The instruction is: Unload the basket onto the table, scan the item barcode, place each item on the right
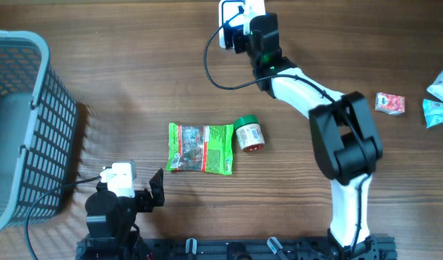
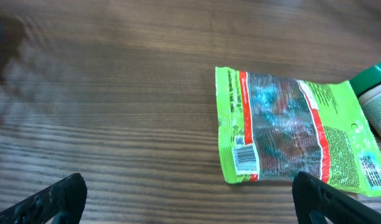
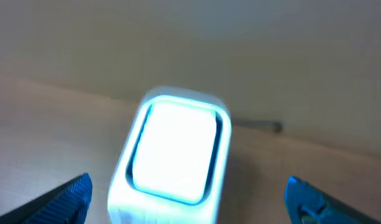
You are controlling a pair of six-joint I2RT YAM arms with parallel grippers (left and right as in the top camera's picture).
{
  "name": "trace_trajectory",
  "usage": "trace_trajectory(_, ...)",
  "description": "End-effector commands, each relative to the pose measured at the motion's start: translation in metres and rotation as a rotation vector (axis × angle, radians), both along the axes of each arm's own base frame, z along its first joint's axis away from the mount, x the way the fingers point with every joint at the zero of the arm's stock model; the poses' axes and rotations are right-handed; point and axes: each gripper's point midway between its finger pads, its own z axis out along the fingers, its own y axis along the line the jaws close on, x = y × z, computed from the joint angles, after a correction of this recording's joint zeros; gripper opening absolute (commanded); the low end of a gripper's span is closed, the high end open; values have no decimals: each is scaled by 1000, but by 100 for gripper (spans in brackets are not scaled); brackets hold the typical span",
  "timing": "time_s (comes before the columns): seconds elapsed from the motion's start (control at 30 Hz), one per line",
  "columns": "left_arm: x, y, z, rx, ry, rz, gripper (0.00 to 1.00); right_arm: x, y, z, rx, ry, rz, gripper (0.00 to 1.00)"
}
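The green packet (image 1: pixel 200 148) lay mid-table, long axis left-right, just right and far of the left gripper (image 2: pixel 187 190), its jaws wide and empty; the right gripper (image 3: pixel 190 196), also spread, hung at the far scanner (image 3: pixel 171 155), well apart

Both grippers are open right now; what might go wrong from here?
1. The green plastic snack packet lies flat on the wooden table; the left gripper may slide it rather than pinch it, or cover the barcode at its corner.
2. The small green-lidded jar lies beside the packet and may roll if nudged.
3. The glowing white scanner sits between the right gripper's open fingers; closing off-centre might tip it.
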Motion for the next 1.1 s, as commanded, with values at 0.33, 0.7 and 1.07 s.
trace_trajectory(0.33,0,1,0,3,-3,5,100,-220,-51,116,130,573,6,100)
trace_trajectory(0.7,0,1,0,3,-3,5,100,-296,-40,-11,-51,1034,41,100)
trace_trajectory(1.07,0,1,0,3,-3,5,100,-267,-4,-6,29,906,139,100)
